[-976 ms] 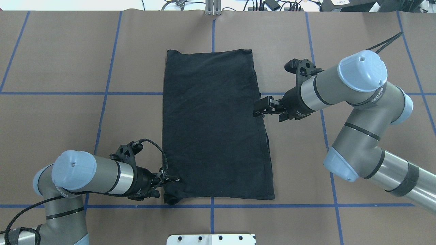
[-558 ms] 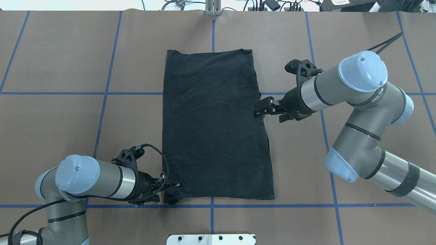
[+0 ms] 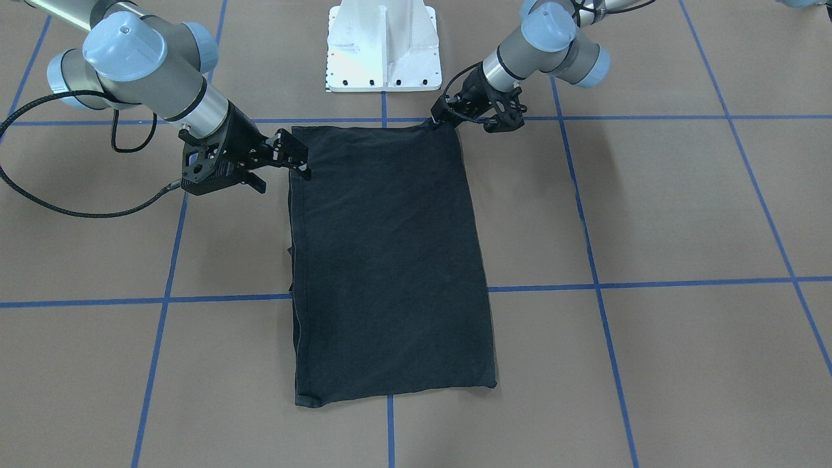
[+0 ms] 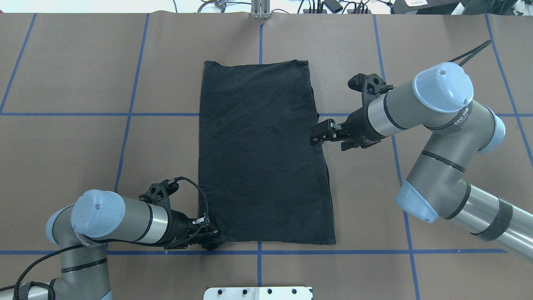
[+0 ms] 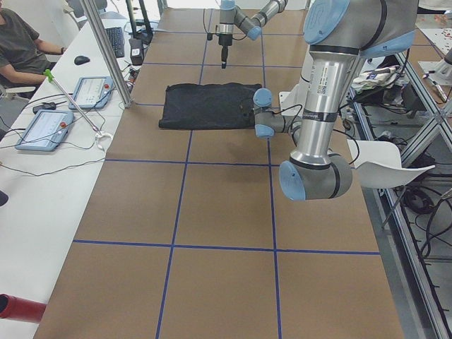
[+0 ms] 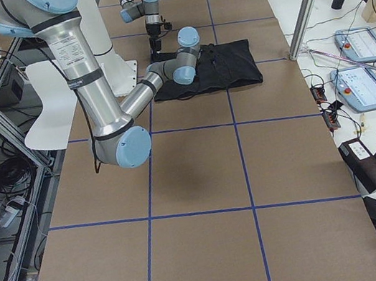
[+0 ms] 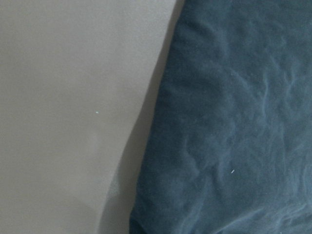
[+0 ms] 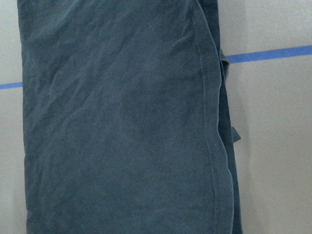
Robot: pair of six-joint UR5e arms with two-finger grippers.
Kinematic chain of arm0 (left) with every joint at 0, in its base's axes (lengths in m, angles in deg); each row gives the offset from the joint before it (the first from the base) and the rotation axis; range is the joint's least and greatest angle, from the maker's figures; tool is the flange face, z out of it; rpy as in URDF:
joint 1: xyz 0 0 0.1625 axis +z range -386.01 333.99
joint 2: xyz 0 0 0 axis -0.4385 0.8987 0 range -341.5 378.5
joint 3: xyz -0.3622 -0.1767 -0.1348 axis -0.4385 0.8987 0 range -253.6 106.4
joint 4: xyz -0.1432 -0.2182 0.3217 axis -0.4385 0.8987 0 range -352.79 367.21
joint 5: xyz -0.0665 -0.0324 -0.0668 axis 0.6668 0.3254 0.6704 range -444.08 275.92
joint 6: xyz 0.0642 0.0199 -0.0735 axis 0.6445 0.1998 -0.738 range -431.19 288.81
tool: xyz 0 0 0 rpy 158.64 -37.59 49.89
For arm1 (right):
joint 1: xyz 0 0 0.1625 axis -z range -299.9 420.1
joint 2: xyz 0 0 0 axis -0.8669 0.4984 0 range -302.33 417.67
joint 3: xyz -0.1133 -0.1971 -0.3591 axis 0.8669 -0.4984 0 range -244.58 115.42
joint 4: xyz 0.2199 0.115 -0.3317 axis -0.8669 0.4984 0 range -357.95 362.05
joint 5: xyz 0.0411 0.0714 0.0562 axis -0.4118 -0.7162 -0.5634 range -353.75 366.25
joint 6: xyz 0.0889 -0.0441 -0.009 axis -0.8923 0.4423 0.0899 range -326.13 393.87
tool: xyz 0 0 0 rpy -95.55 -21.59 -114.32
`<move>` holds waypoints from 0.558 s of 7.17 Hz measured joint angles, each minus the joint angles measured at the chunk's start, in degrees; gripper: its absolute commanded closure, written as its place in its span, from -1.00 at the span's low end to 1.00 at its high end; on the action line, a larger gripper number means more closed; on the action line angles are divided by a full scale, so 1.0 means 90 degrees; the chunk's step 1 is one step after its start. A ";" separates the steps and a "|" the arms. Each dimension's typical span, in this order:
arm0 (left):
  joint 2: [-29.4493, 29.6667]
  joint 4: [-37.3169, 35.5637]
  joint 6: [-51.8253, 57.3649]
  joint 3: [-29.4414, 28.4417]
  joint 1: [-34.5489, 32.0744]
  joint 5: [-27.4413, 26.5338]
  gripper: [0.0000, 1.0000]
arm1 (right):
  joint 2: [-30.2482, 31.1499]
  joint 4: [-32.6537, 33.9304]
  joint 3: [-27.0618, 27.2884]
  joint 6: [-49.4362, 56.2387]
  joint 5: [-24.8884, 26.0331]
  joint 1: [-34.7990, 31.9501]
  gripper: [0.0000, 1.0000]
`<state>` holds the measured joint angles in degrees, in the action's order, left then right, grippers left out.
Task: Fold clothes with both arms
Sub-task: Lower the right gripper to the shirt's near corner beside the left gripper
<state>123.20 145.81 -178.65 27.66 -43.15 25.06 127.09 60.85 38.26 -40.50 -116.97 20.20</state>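
Observation:
The black T-shirt [image 4: 262, 158] [image 3: 390, 260] lies flat in the table's middle, folded into a long rectangle with no print showing. My left gripper [image 4: 210, 238] [image 3: 441, 119] sits low at the shirt's near left corner and is closing on that corner, which bunches under it. The left wrist view shows only the cloth edge [image 7: 234, 122] and bare table. My right gripper [image 4: 317, 136] [image 3: 300, 162] hovers open over the shirt's right edge about halfway along, holding nothing. Beneath it the right wrist view shows the hemmed edge [image 8: 209, 122].
The white base block [image 4: 258, 293] [image 3: 383, 45] stands just in front of the shirt's near edge. Blue tape lines [image 4: 125, 114] grid the brown table. A person [image 5: 21, 42] sits at a side bench with tablets [image 5: 63, 113]; more tablets [image 6: 357, 45] lie on the other side.
My left gripper has begun to close on the shirt's near left corner. The right arm barely moved.

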 measured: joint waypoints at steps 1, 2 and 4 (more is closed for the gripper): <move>0.0002 0.0000 -0.0002 0.0008 0.0000 0.0007 1.00 | 0.0001 0.0000 0.0008 -0.0001 -0.0040 0.0000 -1.00; -0.0002 0.0000 -0.0003 0.0039 -0.0001 0.0010 1.00 | 0.0007 0.0000 0.0013 -0.0009 -0.0085 0.0017 -1.00; -0.0014 0.0000 -0.0003 0.0154 -0.0028 0.0011 1.00 | 0.0018 -0.0002 0.0027 -0.0421 -0.0099 0.0257 -1.00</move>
<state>123.07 145.81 -178.68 29.04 -43.40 25.16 127.25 60.83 38.50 -44.29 -117.85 22.51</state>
